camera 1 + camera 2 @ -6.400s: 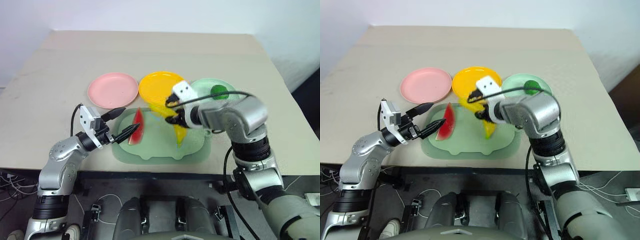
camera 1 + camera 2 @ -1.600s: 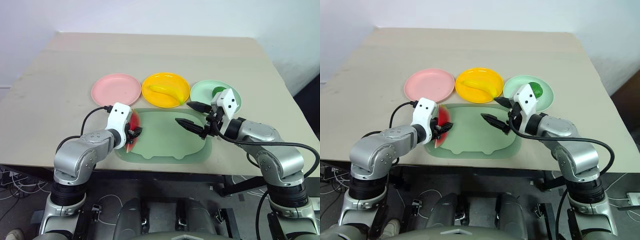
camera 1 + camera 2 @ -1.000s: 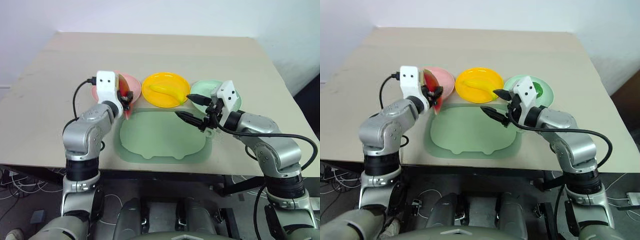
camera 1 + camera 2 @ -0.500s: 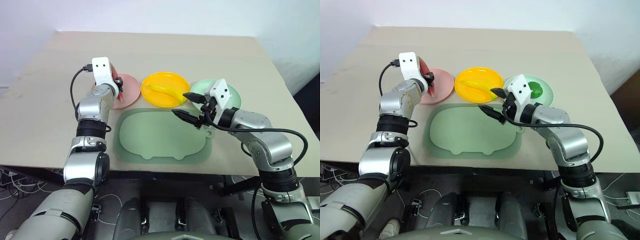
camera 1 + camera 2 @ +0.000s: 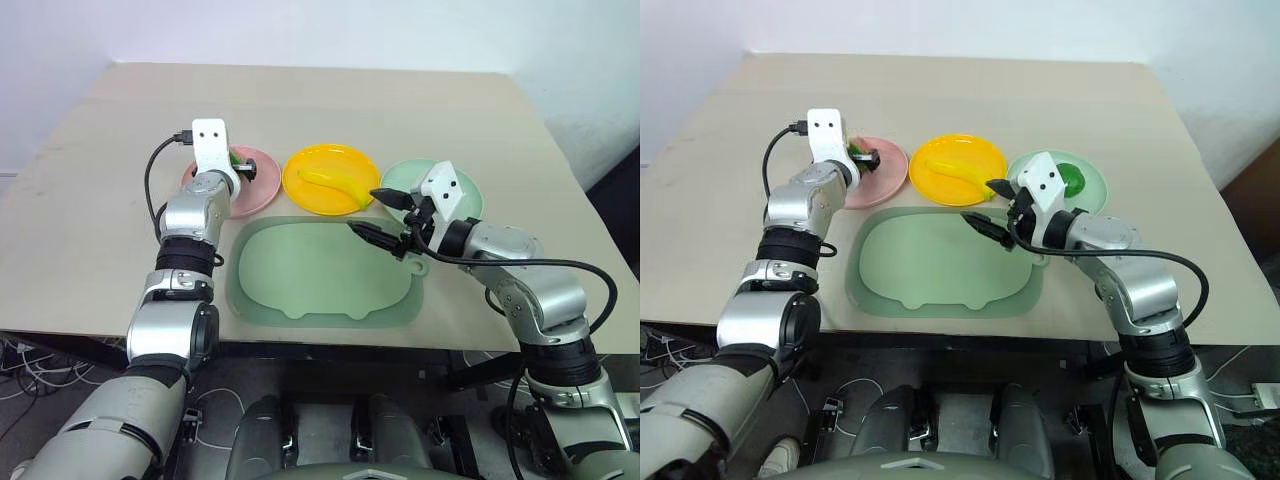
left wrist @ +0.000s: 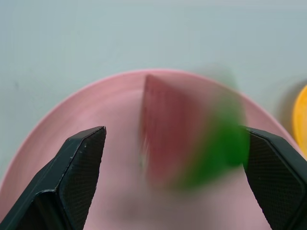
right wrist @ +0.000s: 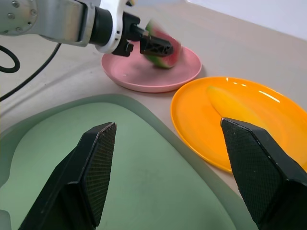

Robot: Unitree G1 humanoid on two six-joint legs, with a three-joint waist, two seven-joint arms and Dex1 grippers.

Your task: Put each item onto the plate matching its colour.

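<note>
left wrist view: your left gripper (image 6: 172, 177) stands wide open over the pink plate (image 6: 72, 129), and the watermelon wedge (image 6: 192, 139) sits blurred between its fingers, its rind against the right one.
your left arm reaches straight out to the pink plate (image 5: 262, 180); the wedge shows red flesh to one side, green rind to the other. your right gripper (image 5: 378, 213) points level across the tray's (image 5: 320, 285) far edge, fingers apart, holding nothing. banana (image 5: 335, 180) lies lengthwise on the yellow plate (image 5: 300, 165); green fruit (image 5: 1072, 181) on the mint plate (image 5: 1095, 185).
</note>
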